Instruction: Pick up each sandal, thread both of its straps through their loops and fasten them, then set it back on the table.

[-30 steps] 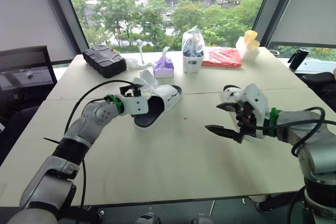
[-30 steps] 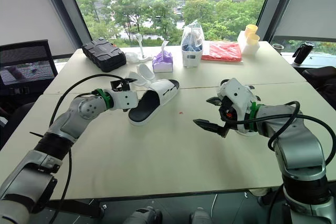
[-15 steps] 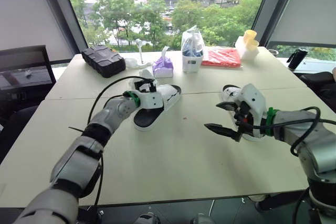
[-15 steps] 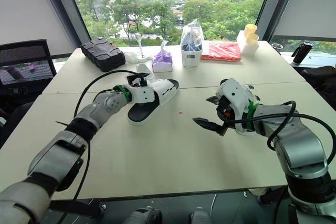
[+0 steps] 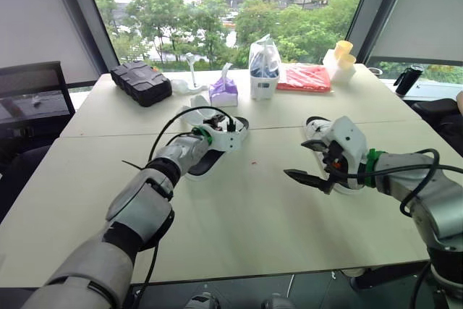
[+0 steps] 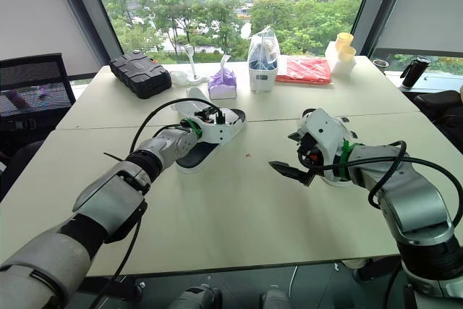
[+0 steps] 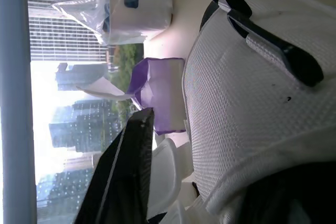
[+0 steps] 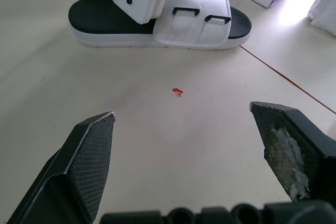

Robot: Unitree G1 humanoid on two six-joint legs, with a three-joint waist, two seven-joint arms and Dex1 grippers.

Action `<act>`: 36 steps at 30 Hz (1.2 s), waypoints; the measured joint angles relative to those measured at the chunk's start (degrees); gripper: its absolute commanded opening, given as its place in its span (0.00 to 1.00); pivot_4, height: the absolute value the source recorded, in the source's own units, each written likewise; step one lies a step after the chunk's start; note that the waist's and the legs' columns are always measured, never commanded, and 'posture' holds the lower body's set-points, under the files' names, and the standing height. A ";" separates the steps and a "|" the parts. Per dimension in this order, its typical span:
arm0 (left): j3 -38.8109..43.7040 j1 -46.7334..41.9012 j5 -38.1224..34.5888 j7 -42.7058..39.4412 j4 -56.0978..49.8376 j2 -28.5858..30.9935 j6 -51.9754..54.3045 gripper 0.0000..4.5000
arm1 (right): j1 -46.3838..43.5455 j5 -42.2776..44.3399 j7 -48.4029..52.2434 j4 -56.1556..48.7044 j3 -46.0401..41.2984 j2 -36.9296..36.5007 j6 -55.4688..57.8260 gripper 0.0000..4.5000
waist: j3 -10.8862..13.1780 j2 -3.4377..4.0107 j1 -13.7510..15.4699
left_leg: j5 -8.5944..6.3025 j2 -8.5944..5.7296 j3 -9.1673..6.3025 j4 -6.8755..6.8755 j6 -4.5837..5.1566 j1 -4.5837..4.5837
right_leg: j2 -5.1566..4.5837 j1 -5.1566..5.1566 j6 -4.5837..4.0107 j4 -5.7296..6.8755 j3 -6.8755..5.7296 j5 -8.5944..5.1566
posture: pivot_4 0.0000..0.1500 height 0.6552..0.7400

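While the left arm reaches far forward over the desk (image 5: 239, 236), its tool (image 5: 227, 132) sits right at the white upper of a sandal (image 8: 195, 22). Whether it grips the upper or merely rests against it I cannot tell. That sandal lies flat on its white sole, left of the desk's middle, across the seam where the two desk tops meet, with its toe pointing away and to the right. Seen from the right wrist, two small black loops (image 8: 187, 10) sit side by side on top of the upper, and the left tool's white housing covers the heel-side edge of the upper. From the left wrist, the textured white upper is close up, with a purple tissue box (image 7: 157, 95) beyond it.

The right tool (image 5: 296, 158) hovers above the desk, well apart from that sandal and to its right, spread wide with nothing between its two black fingers (image 8: 89, 166). It points toward the sandal, and a small red mark (image 8: 177, 92) on the desk surface lies between the two. Just behind the right tool a second sandal (image 5: 313, 127) rests on the desk, mostly hidden by the tool's white body.

Along the far edge by the window stand a black case (image 5: 141, 83), a clear bag (image 5: 265, 63) holding a white container, a red packet (image 5: 306, 77) and a stack of yellow cups (image 5: 342, 54).
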 measured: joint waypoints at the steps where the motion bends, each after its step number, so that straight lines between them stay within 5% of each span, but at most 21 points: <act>1: -0.38 0.00 0.07 0.21 0.33 -0.15 0.39 0.01 | 0.37 0.24 -0.21 0.00 0.00 -0.03 0.00 1.00 | 0.02 -0.03 0.01 | 0.00 0.00 0.00 0.00 0.00 0.00 | 0.00 0.00 0.00 0.00 0.00 0.00 | 1.00 1.00; 10: -1.48 0.06 1.11 5.19 0.71 0.41 -2.60 0.01 | 0.77 1.89 -1.86 -0.09 -0.07 -0.59 0.00 1.00 | 0.10 -0.17 0.02 | 0.00 0.00 0.00 0.00 0.00 -0.10 | -0.02 -0.12 0.00 0.01 0.01 0.00 | 1.00 1.00; 19: -5.88 0.06 5.44 13.80 -7.71 8.55 -30.40 0.01 | 0.81 1.89 -1.68 3.52 -3.23 -5.07 -3.31 1.00 | 0.10 -0.17 0.11 | 0.03 -0.01 0.03 0.05 -0.06 -0.61 | -0.08 -0.62 0.02 0.04 0.06 0.04 | 1.00 1.00; 27: -13.35 -0.09 17.68 27.84 -14.94 14.02 -45.68 0.01 | 1.28 1.81 -1.07 6.81 -5.33 -7.66 -6.92 1.00 | 0.09 -0.16 0.06 | 0.02 -0.02 0.10 0.09 -0.02 -0.60 | -0.04 -0.62 0.05 0.07 0.10 0.06 | 1.00 1.00; 36: -28.14 -2.22 35.10 49.25 -11.10 10.23 -41.80 0.01 | 1.76 1.92 -1.89 6.58 -5.32 -7.89 -7.29 1.00 | 0.09 -0.16 0.18 | 0.02 -0.06 0.15 0.23 0.03 -0.64 | -0.02 -0.58 0.12 0.12 0.10 0.09 | 1.00 1.00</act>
